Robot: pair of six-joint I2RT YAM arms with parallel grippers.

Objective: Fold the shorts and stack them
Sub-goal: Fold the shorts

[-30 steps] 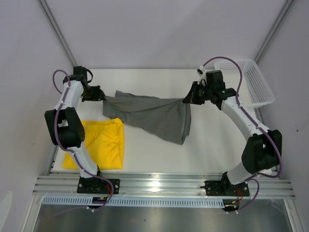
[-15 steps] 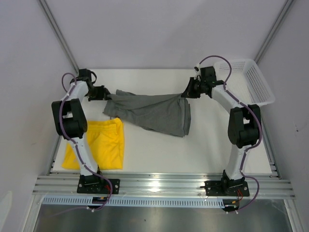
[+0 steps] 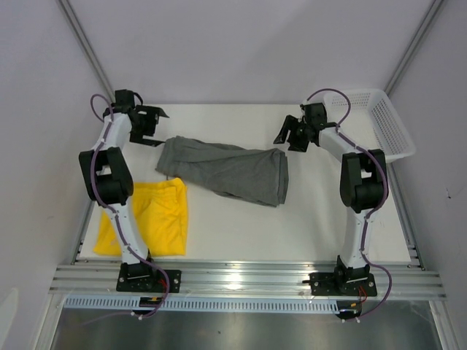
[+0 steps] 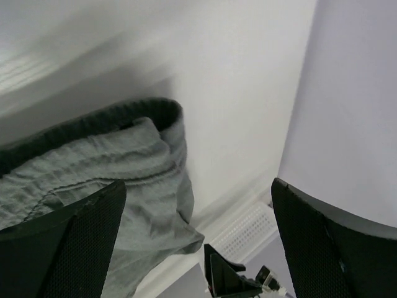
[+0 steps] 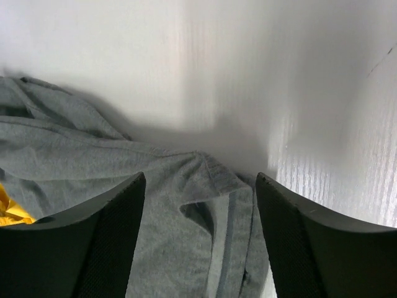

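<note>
The grey-green shorts (image 3: 222, 171) lie spread across the back middle of the table, touched by neither gripper. The yellow shorts (image 3: 149, 219) lie folded at the front left. My left gripper (image 3: 159, 127) hangs open just beyond the grey pair's left end; its wrist view shows the waistband (image 4: 111, 167) below and nothing between the wide fingers (image 4: 62, 248). My right gripper (image 3: 287, 142) is open just past the right end. In its wrist view the grey cloth (image 5: 74, 155) lies under the spread fingers (image 5: 310, 248), and a yellow corner (image 5: 9, 211) peeks in at the left.
A white mesh basket (image 3: 387, 127) stands at the back right corner. Slanted frame posts rise at both back corners, and a metal rail (image 3: 241, 277) runs along the near edge. White walls close in the left, right and back sides.
Both grippers have opened and let go of the grey shorts. The cloth, held stretched between them before, now lies flat on the table. Both grippers have pulled slightly toward the back.
</note>
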